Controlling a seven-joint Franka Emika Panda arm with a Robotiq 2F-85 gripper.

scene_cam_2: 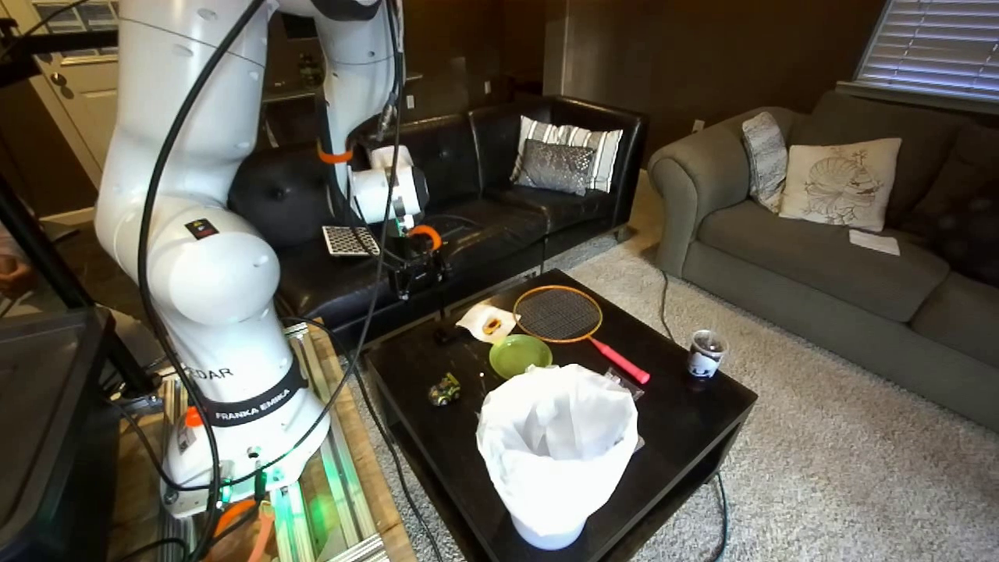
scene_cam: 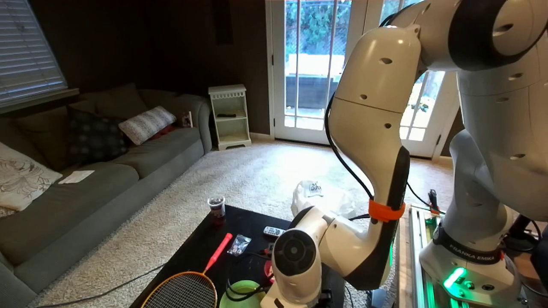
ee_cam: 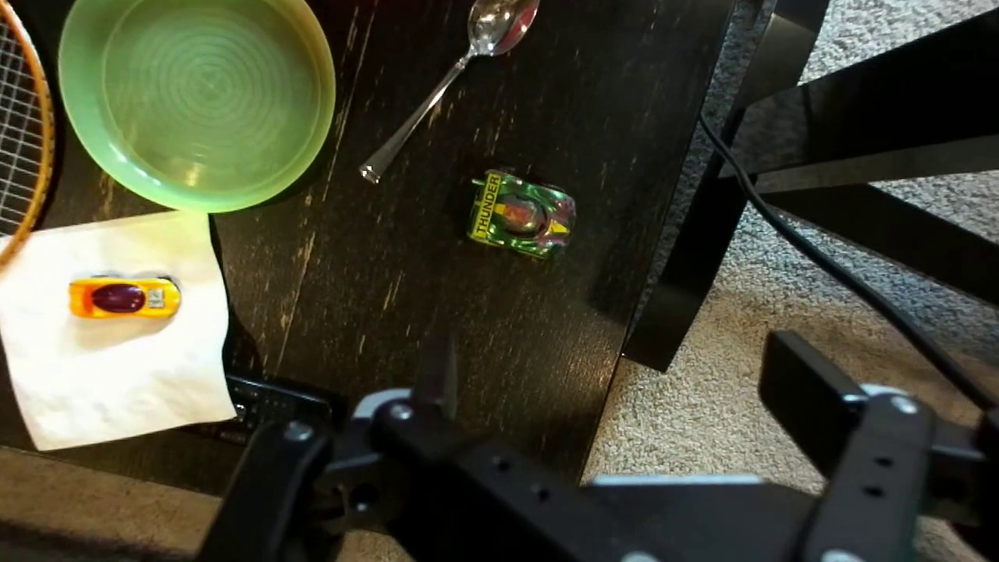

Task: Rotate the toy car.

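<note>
Gaping wide, black jaws hang higher than the dark wooden tabletop (ee_cam: 406, 304). Below them, well apart, sits a low, shiny green-and-yellow toy car (ee_cam: 521, 215).

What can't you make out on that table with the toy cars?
Green toy car: not visible in an exterior view, probably hidden by the arm.
Square mark on the yellow toy car: too small to read, wrist view.
Black object: partly covered by the white napkin, wrist view.
Spoon: bowl tip cut off by the top edge, wrist view.
Clear packet: contents too small to tell in an exterior view.
</note>
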